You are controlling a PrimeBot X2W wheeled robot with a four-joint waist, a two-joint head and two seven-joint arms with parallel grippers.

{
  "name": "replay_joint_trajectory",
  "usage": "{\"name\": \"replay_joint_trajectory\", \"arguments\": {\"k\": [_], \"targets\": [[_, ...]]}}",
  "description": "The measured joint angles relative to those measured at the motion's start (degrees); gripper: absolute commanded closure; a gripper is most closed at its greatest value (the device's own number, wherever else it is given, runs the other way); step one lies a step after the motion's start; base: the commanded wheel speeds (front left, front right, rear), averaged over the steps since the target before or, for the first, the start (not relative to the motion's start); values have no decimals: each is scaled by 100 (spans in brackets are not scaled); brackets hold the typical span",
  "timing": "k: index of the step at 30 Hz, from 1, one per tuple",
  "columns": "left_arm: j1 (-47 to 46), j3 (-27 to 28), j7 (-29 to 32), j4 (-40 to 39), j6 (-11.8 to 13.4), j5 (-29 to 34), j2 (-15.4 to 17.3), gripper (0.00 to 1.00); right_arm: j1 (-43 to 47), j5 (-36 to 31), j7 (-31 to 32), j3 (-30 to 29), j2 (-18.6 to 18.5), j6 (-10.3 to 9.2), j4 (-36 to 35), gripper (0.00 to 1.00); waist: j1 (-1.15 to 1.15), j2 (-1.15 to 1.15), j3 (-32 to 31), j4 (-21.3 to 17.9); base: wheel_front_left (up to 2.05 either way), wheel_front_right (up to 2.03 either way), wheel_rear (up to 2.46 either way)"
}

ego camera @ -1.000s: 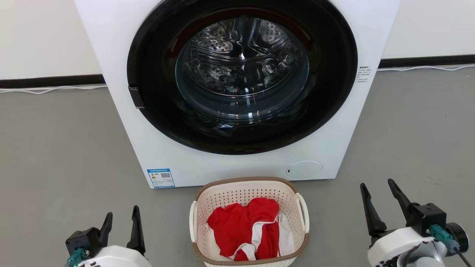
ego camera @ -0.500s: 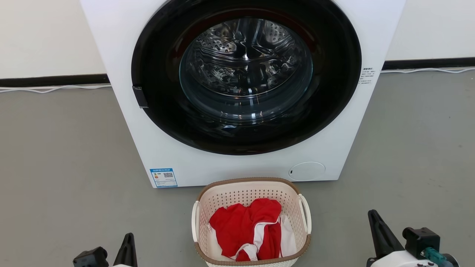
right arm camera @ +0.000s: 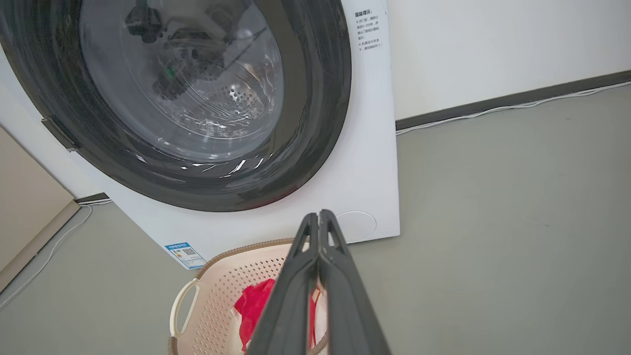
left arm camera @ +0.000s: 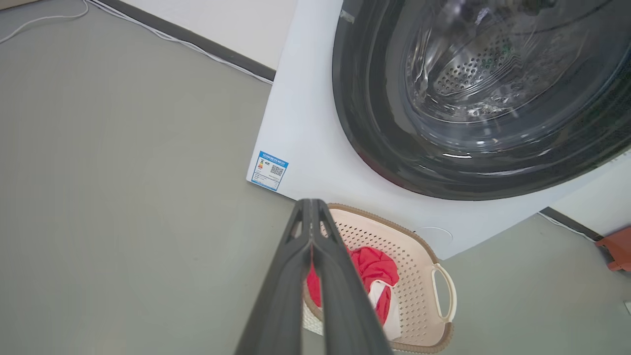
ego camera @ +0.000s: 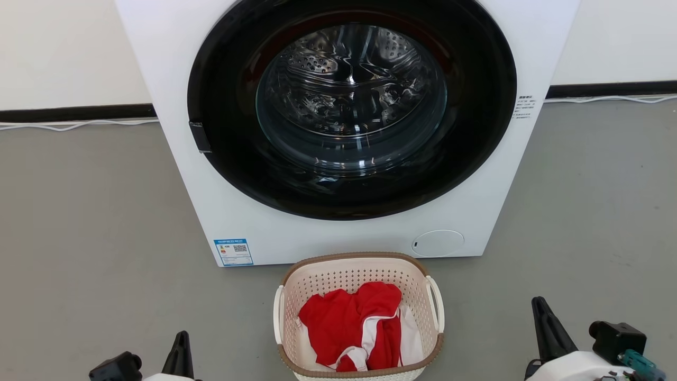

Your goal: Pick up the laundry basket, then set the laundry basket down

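- Sitting upright on the floor (ego camera: 106,238), the laundry basket (ego camera: 344,278) is just in front of the washing machine (ego camera: 317,243). Red and white clothes (ego camera: 344,323) lie inside, and both loop handles are free.
- Left tool (left arm camera: 310,204) — fingers pressed together at the tips, holding nothing, low on the basket's left & well apart from it.
- Right tool (right arm camera: 319,215) — same: pinched narrow, empty, well apart on the basket's right.
- Progress: can't settle it. Basket down w/ no tool on it fits a lift yet to come, and equally a basket lifted and set back.
- Either way, it rests as a finished task would leave it.
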Motion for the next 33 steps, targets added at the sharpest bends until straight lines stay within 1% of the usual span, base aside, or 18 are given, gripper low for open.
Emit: {"name": "replay_joint_trajectory", "arguments": {"k": [4,11,17,19,33], "targets": [[-1,22,69,-43,-1,-227,-2,100,0,279,57,-20,5,0,-41,100,0,0,5,3,0,0,0],[-3,57,196,-114,-93,-605,-9,100,-1,764,163,-76,15,0,-130,100,0,0,13,8,0,0,0],[-7,100,297,-161,-103,-950,-15,100,-2,1182,261,-109,32,0,-166,100,0,0,21,11,0,0,0],[-8,111,331,-179,-151,-1065,-16,100,-3,1327,290,-116,35,0,-178,100,0,0,23,13,0,0,0],[-79,182,555,-314,-252,-1874,-31,100,-24,2291,499,-168,65,-1,-325,100,0,0,40,23,0,0,0]]}}
